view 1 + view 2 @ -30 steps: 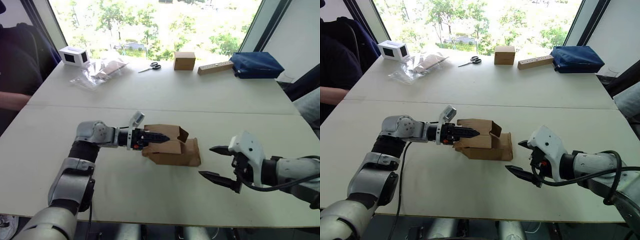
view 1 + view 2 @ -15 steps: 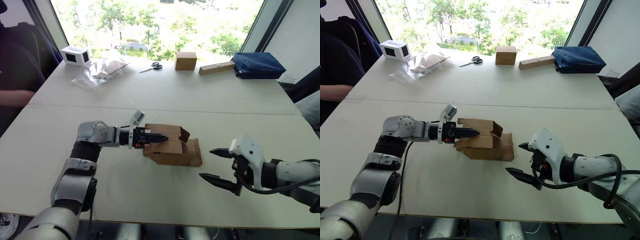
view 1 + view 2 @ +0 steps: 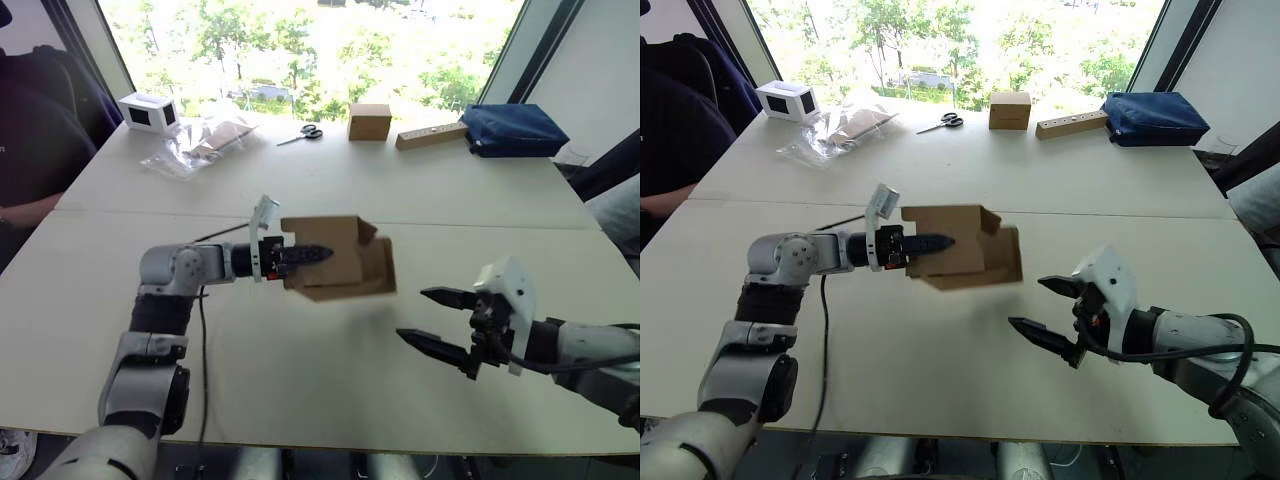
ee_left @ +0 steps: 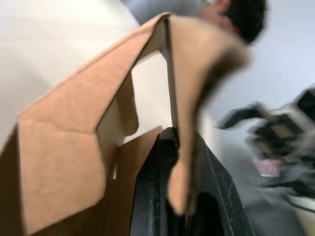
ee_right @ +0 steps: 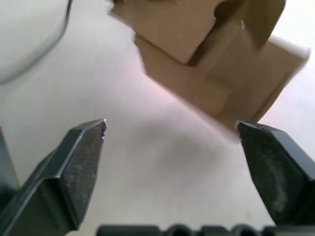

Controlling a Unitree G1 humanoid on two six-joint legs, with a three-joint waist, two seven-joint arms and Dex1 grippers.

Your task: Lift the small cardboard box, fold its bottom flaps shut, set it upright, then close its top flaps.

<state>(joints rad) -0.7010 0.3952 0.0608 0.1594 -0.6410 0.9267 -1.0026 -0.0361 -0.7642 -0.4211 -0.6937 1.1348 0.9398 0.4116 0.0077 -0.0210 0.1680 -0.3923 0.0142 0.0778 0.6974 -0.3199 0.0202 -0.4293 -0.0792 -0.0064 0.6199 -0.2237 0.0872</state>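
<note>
Box (image 3: 345, 258) in left claw (image 3: 318, 253)

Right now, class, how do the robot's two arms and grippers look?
The left arm has silver-grey jointed segments with black bands and a loose black cable; its left gripper has slim black fingers under a small white bracket. The right arm is grey with a black cable; its right gripper has pointed black fingers on a white housing.

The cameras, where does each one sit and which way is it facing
Head stereo pair: looks forward and down over the table; both arms show.
Left wrist: looks along the left gripper, shut on the small cardboard box.
Right wrist: looks between the open right gripper fingers.
Shared: all see the box; left wrist also catches the right gripper.
</note>
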